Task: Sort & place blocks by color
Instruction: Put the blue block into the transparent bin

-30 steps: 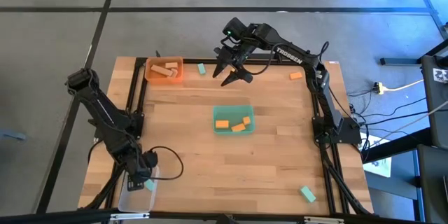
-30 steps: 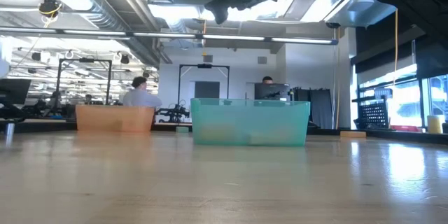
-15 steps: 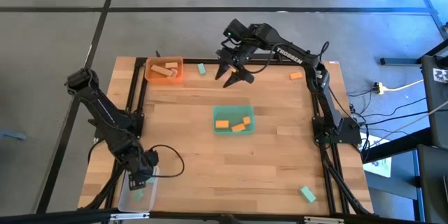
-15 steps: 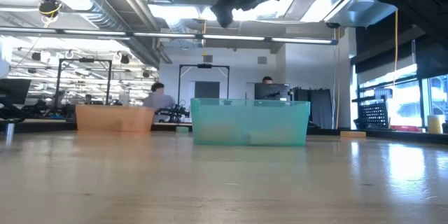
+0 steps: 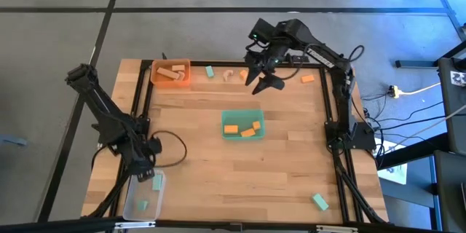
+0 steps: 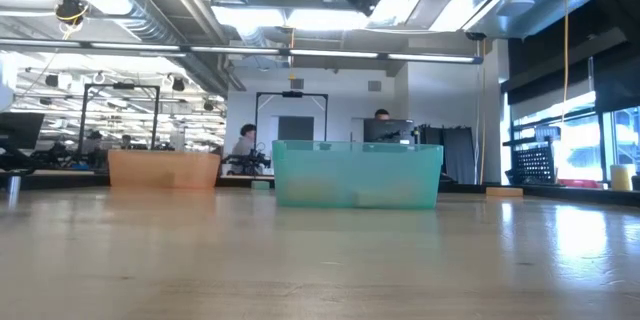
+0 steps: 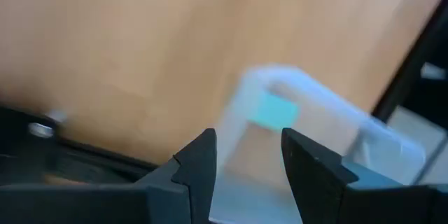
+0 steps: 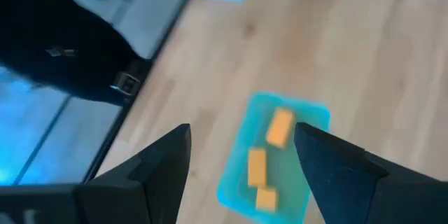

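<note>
While the left gripper [image 5: 145, 169] hangs with its fingers apart and empty at the near-left corner, just above the clear plastic tray [image 5: 131, 202] holding two small mint-green blocks [image 5: 157, 183], the right gripper [image 5: 263, 80] hovers near the table's far edge, fingers spread wide, gripping nothing. Three small orange blocks [image 5: 241, 130] lie in the green plastic tray [image 5: 242, 114] mid-table, pale wooden blocks [image 5: 170, 73] in the orange plastic tray [image 5: 186, 65]. Stray blocks rest on the wooden table [image 5: 277, 171].
</note>
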Controlling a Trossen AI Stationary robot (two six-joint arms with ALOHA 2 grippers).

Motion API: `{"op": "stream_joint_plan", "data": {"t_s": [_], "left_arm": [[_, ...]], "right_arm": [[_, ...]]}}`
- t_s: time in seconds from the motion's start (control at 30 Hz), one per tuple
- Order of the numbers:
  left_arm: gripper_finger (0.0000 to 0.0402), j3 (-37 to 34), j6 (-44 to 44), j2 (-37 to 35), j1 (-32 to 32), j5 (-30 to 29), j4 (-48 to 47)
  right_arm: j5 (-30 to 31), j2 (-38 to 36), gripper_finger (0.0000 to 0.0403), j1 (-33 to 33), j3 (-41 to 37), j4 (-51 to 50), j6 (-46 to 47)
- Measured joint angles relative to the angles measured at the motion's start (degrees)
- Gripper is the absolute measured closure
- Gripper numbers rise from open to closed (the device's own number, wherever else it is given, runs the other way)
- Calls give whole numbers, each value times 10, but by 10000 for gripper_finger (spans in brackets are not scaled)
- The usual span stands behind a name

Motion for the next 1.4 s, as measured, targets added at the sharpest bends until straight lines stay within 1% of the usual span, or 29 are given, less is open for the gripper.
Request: {"op": "stream_joint_plan", "data": {"t_s": [0.1,0.2,0.33,0.4,0.5,0.6,0.77,0.9,1.03,1.1,1.2,1.33,1.4], "left_arm": [[250,0,2,-38,18,-65,-26],[250,0,32,-69,38,-126,-35],[250,0,101,-97,68,-167,-43],[250,0,133,-106,82,-183,-50],[250,0,192,-116,105,-191,-48],[250,0,250,-127,128,-191,-48],[250,0,311,-148,166,-191,-46],[250,0,346,-170,187,-191,-45],[250,0,369,-188,203,-191,-39],[250,0,381,-194,210,-191,-36],[250,0,400,-201,218,-189,-30],[250,0,412,-204,226,-187,-25],[250,0,412,-204,226,-181,-19]], "right_arm": [[41,-30,148,25,-1,-1,39],[80,-67,148,55,-1,-1,128],[193,-132,148,107,-41,1,245],[230,-169,148,133,-78,0,322],[255,-229,148,170,-143,0,447],[300,-283,148,214,-217,-1,579],[358,-358,148,309,-339,0,772],[379,-397,148,398,-422,29,939],[384,-416,148,482,-492,58,1099],[385,-417,148,521,-526,73,1135],[386,-417,148,558,-580,116,1133],[386,-417,148,574,-657,213,1133],[386,-417,148,575,-696,280,1132]]}}
